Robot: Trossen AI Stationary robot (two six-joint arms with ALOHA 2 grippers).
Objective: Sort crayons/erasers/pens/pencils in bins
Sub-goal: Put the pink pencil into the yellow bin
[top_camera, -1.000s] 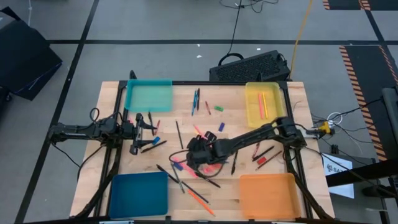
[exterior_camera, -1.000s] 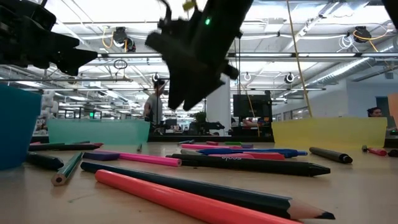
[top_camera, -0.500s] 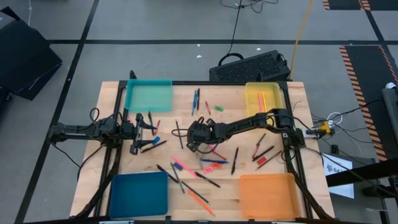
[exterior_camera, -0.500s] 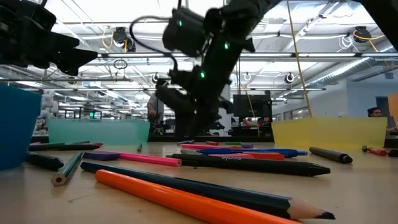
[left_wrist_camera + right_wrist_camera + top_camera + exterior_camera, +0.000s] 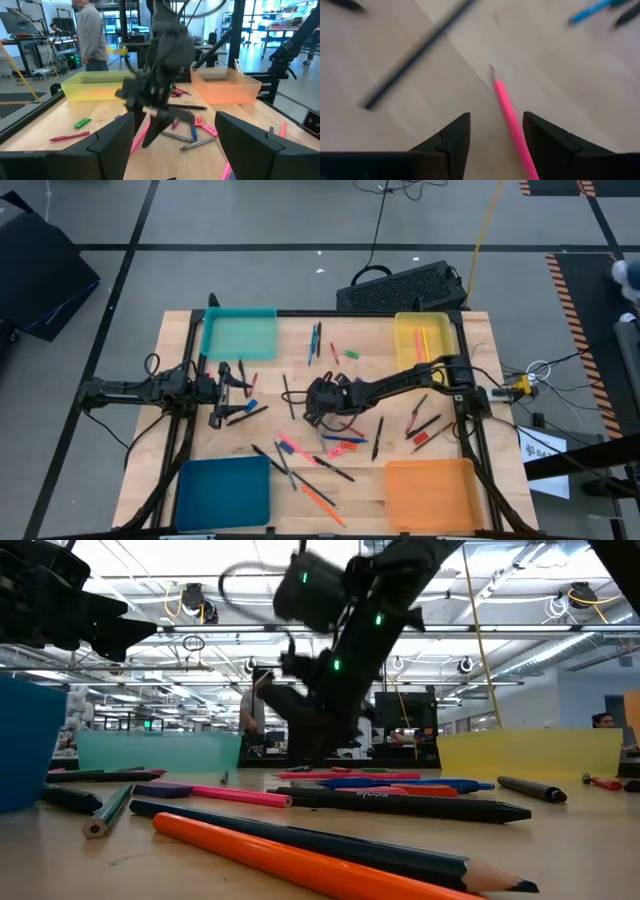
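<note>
Since the earlier frames, the right gripper (image 5: 318, 402) is seen shifted from the lower clutter to mid-table and lowered over a pink pencil (image 5: 512, 119); a pick-up for the yellow bin (image 5: 421, 342), where pencils already lie, is judged to be starting. Its fingers (image 5: 451, 142) are shown parted astride the pencil only by the right wrist view, nothing being gripped. The left gripper (image 5: 243, 379) is parked, spread and empty, near the teal bin (image 5: 239, 336).
</note>
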